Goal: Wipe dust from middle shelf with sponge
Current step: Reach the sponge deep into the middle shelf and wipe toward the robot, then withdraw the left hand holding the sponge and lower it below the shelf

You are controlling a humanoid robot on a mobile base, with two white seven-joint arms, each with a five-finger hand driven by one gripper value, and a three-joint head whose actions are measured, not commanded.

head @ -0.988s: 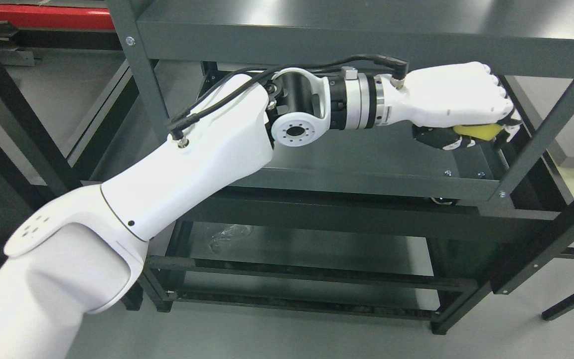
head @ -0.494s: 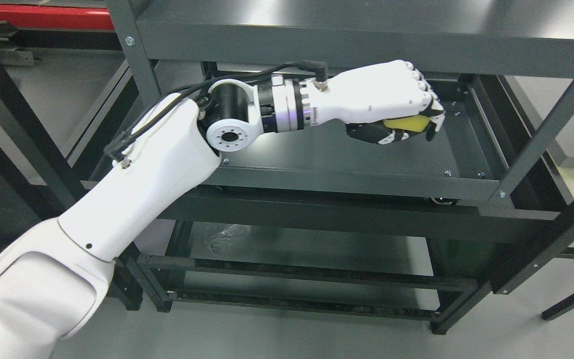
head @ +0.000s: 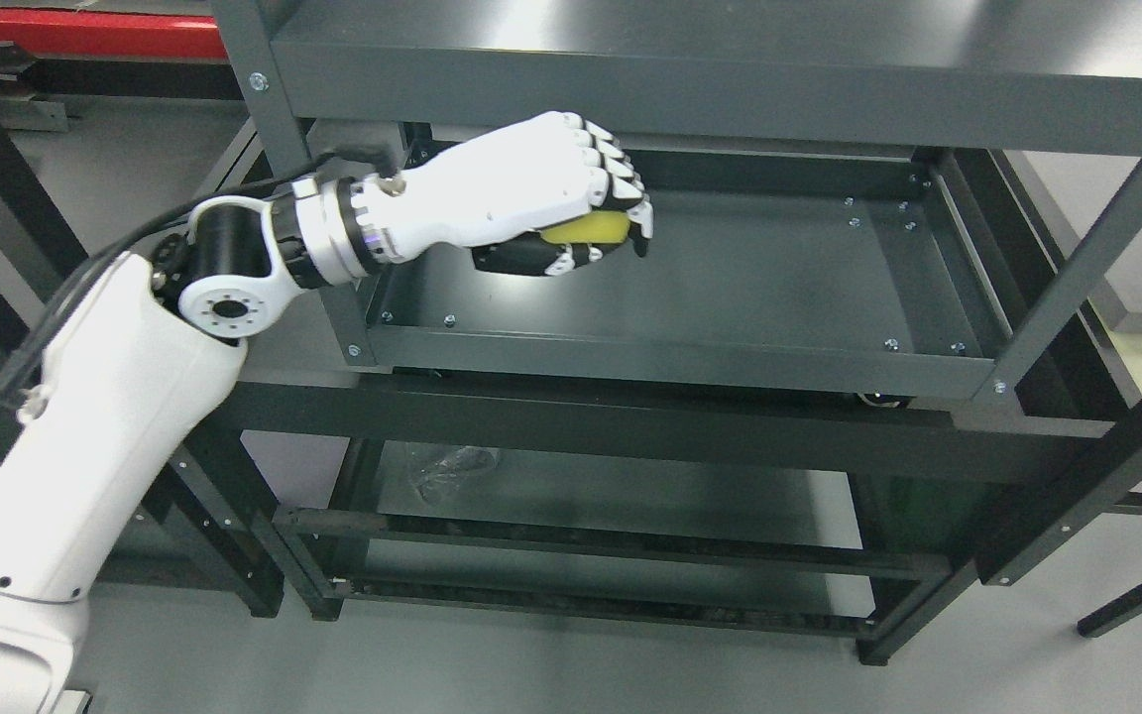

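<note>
Now the left hand [head: 531, 203] is curled tight around the yellow sponge [head: 588, 228], moving it left above the left end of the dark middle shelf [head: 779, 288], under the top shelf [head: 730, 59].

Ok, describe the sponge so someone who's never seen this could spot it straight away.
Find the dark grey metal rack and its middle shelf, a shallow tray. Over the tray's left part, the white left hand is closed around the sponge. It is the only bright yellow thing among grey metal and white robot parts.
</note>
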